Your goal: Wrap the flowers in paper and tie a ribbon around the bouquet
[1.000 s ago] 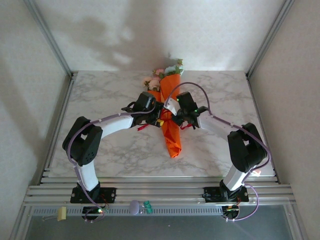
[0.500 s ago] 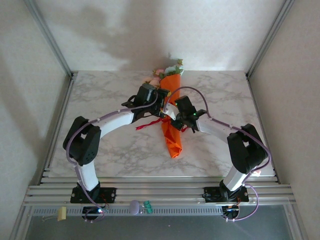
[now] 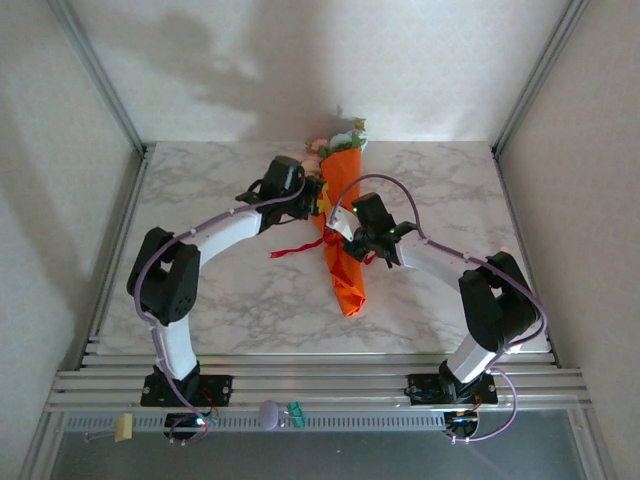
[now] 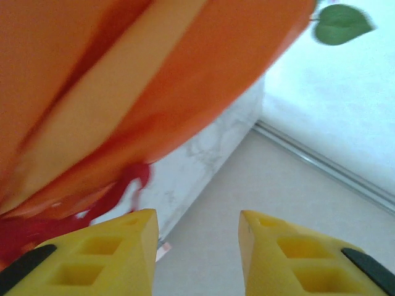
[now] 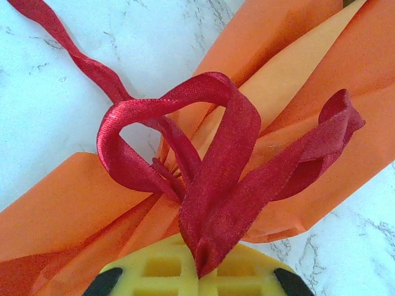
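A marble table (image 3: 470, 190) seen from above, boxed in by pale walls, with slanting metal frame posts (image 3: 95, 70) at the far corners. The bouquet (image 3: 346, 270) lies lengthwise along the middle of the table. Its narrow tip points to the near edge and stops well short of it. Its flowers (image 3: 335, 143), pink and pale, reach the table's far edge, close to the back wall (image 3: 400, 60). Bare marble lies open left and right of the bouquet and in front of its tip. Ribbed metal rails (image 3: 320, 380) run along the near edge.

Both arms bend inward and crowd the bouquet's middle. The left gripper (image 3: 318, 197) is at the bouquet's left flank near the wide end. Its wrist view shows yellow fingers (image 4: 92, 253) partly apart with nothing between them, the orange paper (image 4: 241, 55) just ahead and a green leaf (image 4: 342, 23) beyond. The right gripper (image 3: 343, 222) is over the bouquet's middle, jaws closed on the red ribbon (image 5: 216, 185), which loops around the gathered paper. One loose tail trails left across the marble.
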Controlling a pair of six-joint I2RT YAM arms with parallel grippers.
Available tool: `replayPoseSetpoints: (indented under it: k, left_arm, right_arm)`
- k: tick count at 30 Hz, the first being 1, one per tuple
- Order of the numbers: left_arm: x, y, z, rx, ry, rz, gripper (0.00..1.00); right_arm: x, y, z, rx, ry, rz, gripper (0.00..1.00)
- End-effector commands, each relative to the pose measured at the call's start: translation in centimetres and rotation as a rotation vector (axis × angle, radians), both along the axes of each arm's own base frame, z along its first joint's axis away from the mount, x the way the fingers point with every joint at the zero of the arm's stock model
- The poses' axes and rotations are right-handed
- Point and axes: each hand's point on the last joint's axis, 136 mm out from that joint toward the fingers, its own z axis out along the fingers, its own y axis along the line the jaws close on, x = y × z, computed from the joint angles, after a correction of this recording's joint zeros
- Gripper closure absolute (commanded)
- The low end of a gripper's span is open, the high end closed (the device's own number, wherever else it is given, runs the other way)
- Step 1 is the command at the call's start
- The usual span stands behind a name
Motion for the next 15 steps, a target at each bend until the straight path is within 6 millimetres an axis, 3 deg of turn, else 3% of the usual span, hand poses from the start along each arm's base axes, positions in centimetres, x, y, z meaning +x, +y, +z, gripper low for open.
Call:
replayPoseSetpoints:
  k: [1,10,15]
  left_arm:
    - [0.6,-1.6,-1.5,0.039,-0.006,-0.129,0.57]
    - [-0.2,-3.6,-5.0,0.160,0.012,-0.346,0.60]
    - [0.1,-4.2,-5.4,0.166,-0.029,-0.382,0.72]
  right_arm:
    - [-0.3,0.6,0.8,0.036,-0.003,0.007,1.00]
    - [-0.1,0.6,0.9,0.036,-0.011,0.001,1.00]
    - [0.0,0.6,0.9,0.038,-0.011,-0.004,1.00]
